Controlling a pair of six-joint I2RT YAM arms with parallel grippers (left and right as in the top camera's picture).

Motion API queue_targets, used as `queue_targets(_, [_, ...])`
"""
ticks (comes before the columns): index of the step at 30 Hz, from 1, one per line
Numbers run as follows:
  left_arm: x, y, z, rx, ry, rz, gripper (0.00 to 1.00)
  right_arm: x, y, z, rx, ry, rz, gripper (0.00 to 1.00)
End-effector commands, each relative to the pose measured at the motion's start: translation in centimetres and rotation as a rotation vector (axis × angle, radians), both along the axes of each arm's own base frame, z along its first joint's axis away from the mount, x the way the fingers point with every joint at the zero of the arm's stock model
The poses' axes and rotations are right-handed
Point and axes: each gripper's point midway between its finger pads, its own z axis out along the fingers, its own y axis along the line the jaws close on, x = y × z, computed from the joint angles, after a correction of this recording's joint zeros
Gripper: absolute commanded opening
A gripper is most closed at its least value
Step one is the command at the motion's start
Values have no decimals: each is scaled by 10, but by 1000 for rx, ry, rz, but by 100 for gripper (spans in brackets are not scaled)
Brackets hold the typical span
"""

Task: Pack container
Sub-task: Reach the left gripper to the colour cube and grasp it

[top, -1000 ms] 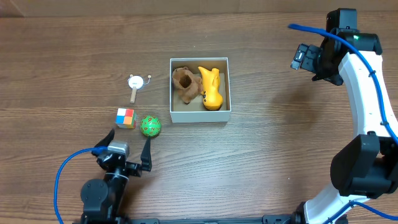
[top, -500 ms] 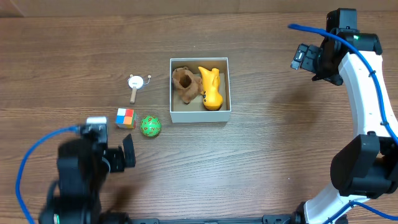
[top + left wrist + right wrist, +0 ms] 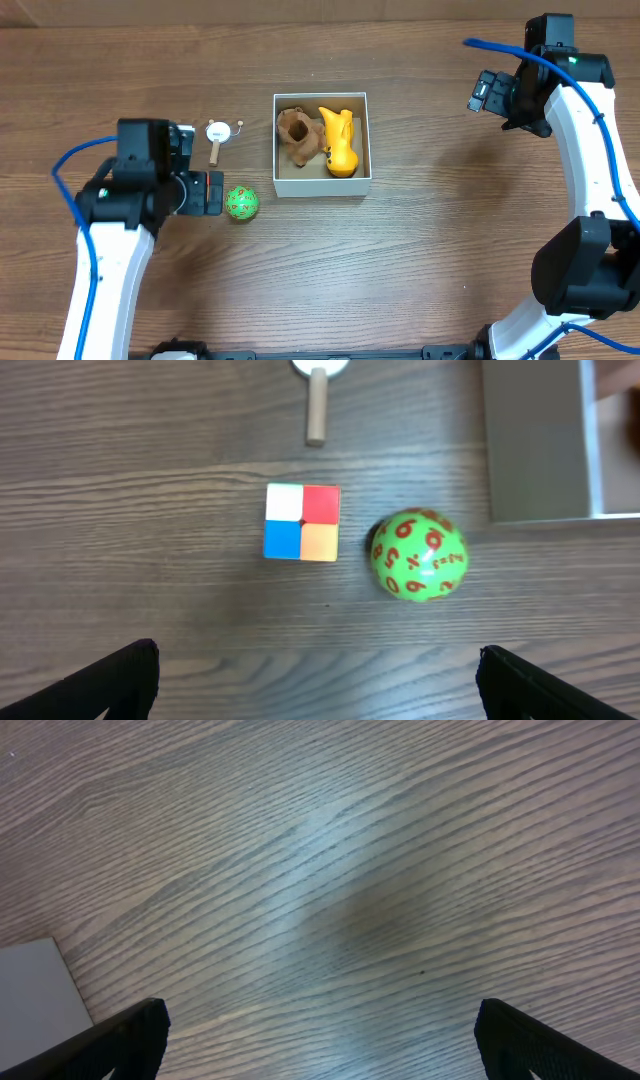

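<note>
From above, we see the container (image 3: 320, 187) at mid-table and the left gripper (image 3: 203, 192) beside a green ball (image 3: 241, 203). In the left wrist view, its fingers (image 3: 118, 678) are spread wide and touch nothing, with a coloured cube (image 3: 302, 522) ahead. In the right wrist view, the right gripper (image 3: 320, 1035) is equally spread and empty.

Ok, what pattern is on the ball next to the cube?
The ball is green with red numbers, clearest in the left wrist view.
</note>
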Motion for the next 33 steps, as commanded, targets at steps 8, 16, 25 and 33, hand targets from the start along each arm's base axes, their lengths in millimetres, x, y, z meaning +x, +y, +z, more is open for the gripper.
queue_targets(8, [37, 12, -39, 95, 66, -60, 100, 4, 1, 21, 1, -58, -1, 100])
queue_targets(16, [47, 12, -71, 107, 133, -101, 100, 4, 1, 21, 1, -58, -1, 100])
queue_targets(25, [57, 14, -122, 114, 232, -102, 100, 4, 1, 21, 1, -58, -1, 100])
queue_targets(33, [62, 13, -151, 101, 270, -95, 100, 4, 1, 21, 1, -58, -1, 100])
